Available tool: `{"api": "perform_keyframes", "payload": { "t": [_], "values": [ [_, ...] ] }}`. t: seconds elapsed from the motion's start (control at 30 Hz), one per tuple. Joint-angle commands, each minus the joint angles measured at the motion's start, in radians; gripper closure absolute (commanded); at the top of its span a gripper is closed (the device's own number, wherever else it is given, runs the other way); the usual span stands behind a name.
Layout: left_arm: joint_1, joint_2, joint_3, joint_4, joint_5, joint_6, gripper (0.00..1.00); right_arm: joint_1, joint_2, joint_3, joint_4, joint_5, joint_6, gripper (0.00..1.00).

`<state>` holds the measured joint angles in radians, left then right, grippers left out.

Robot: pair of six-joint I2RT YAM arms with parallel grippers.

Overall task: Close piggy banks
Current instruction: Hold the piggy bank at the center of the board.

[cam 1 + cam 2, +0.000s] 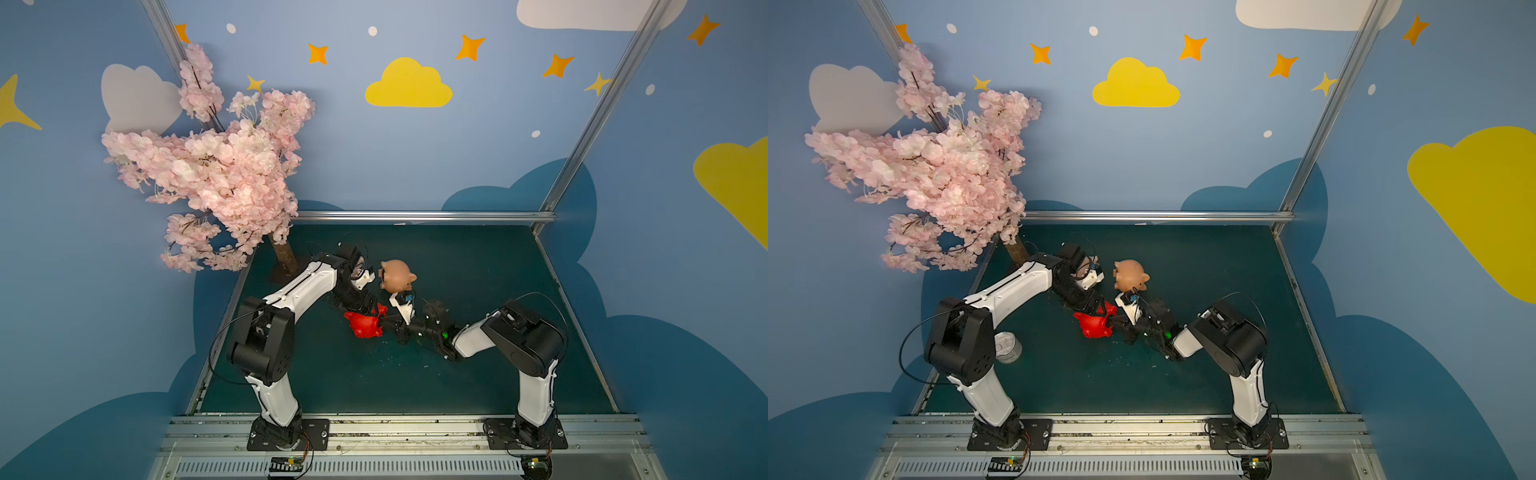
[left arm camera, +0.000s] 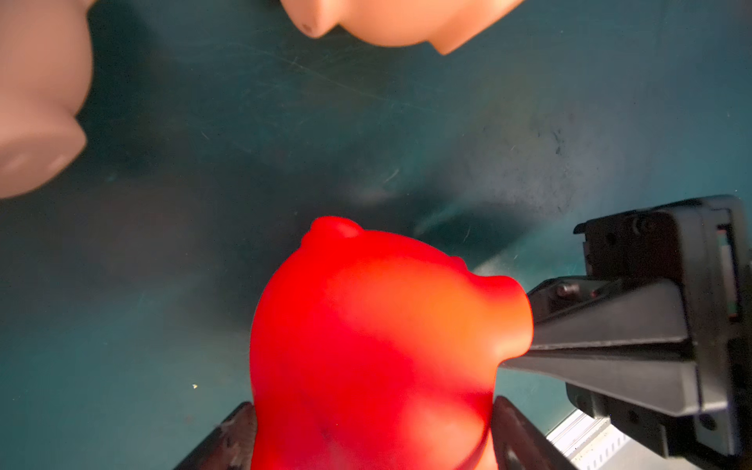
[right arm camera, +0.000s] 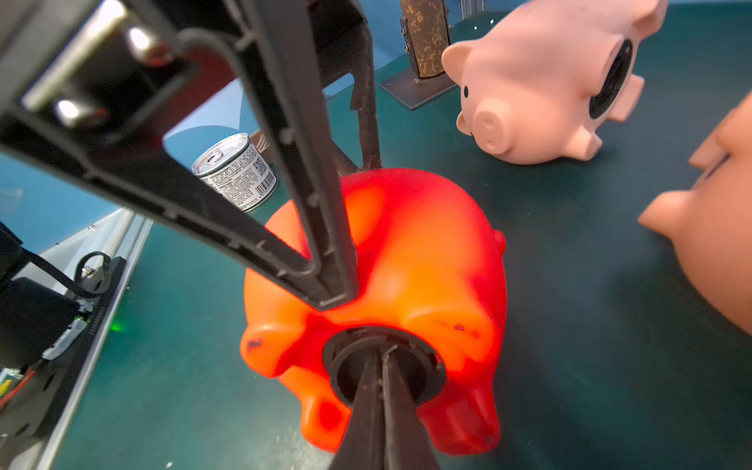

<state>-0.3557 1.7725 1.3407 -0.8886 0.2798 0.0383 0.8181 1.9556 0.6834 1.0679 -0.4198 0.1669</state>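
The red plastic piggy bank [image 3: 427, 252] is clamped by the left gripper [image 2: 372, 431], its round black plug [image 3: 431, 378] pressed by the closed right gripper [image 3: 380, 358].

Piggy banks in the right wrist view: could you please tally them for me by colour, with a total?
Peach-tan: 2 (the far piggy bank and the near piggy bank)
Red: 1 (the red piggy bank)
Total: 3
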Motion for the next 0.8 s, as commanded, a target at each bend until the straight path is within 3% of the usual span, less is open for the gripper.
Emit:
{"api": "perform_keyframes", "payload": {
  "t": [0.0, 0.77],
  "values": [
    [-0.015, 0.032, -0.044, -0.032, 0.007, 0.013, 0.15, 0.004, 0.011, -0.005, 0.077, 0.018, -0.063, 1.00],
    [-0.020, 0.036, -0.041, -0.037, 0.012, 0.000, 0.16, 0.035, 0.052, 0.018, 0.135, 0.078, 0.226, 1.00]
  ]
}}
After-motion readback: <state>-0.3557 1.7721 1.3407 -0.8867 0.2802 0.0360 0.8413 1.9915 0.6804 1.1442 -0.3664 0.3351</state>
